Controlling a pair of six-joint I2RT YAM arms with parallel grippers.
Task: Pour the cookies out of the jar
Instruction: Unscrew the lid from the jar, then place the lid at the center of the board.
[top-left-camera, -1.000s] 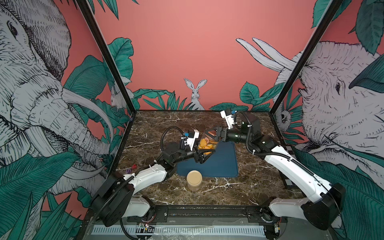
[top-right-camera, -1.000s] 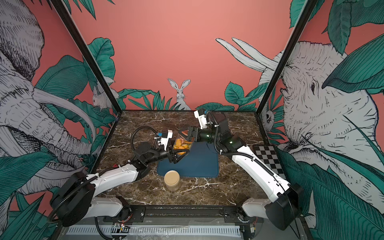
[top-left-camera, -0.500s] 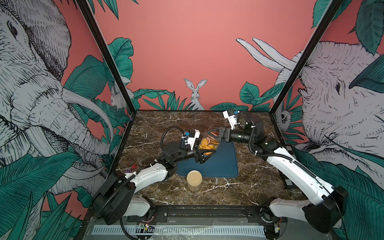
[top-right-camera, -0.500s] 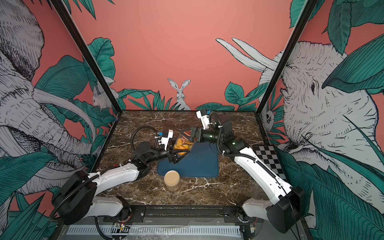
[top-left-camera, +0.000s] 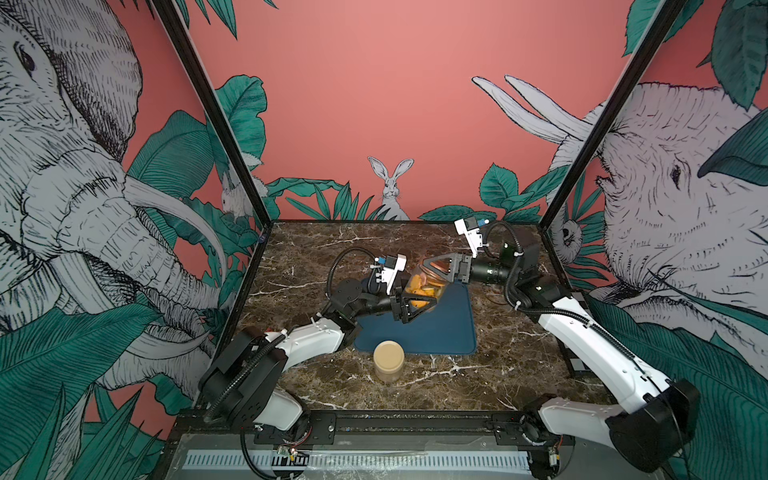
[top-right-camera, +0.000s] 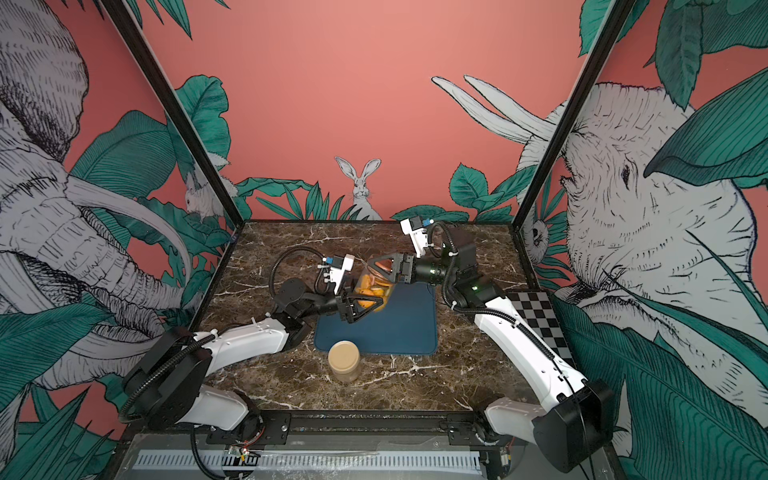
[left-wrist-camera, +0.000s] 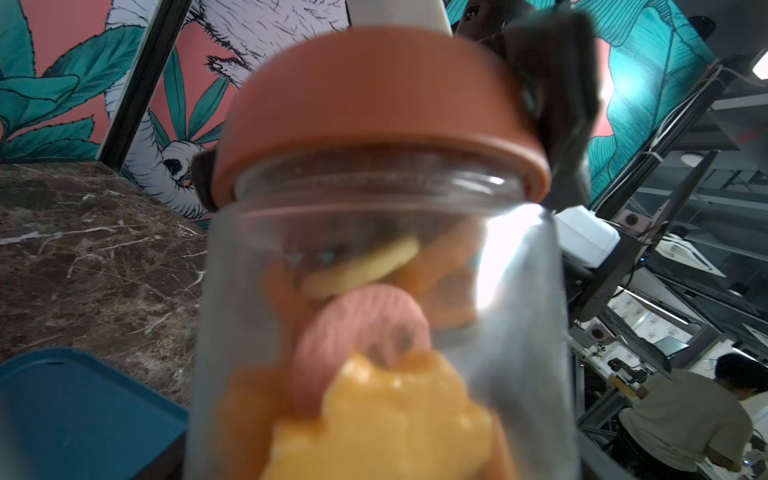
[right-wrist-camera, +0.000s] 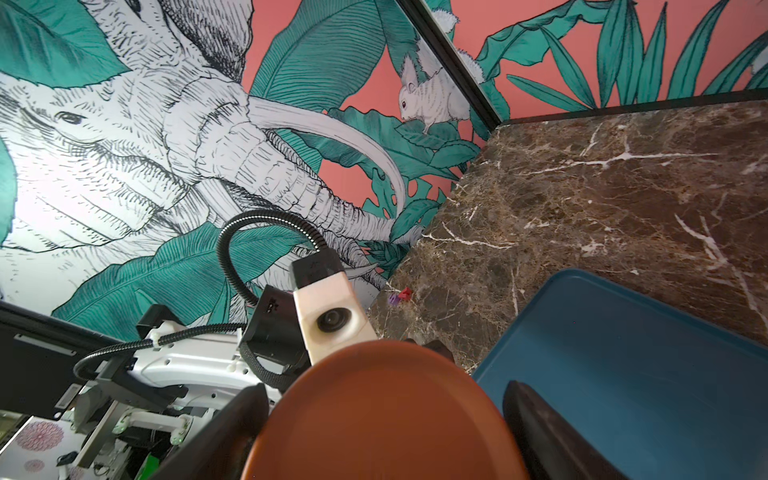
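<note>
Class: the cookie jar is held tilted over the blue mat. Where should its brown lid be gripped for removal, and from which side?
Grip the lid across its round rim, coming end-on along the axis of the jar from the right arm's side, where the tilted mouth points. The right gripper is shut on it that way; the left gripper holds the body.

Dark blue rectangular tray with rounded corners (top-left-camera: 436, 336) lies flat mid-frame in both top views, on the brown white-veined marble tabletop (top-left-camera: 498, 374). Small round tan-lidded jar (top-left-camera: 388, 360) stands upright at the tray's lower-left corner; can't tell if they touch. Black-and-white checkerboard card (top-right-camera: 536, 316) lies right of centre in a top view. Tiny red and purple bits (right-wrist-camera: 400, 296) sit on the marble by the wall. White rabbit mural (top-left-camera: 390, 183) is at centre frame on the pink back wall.
</note>
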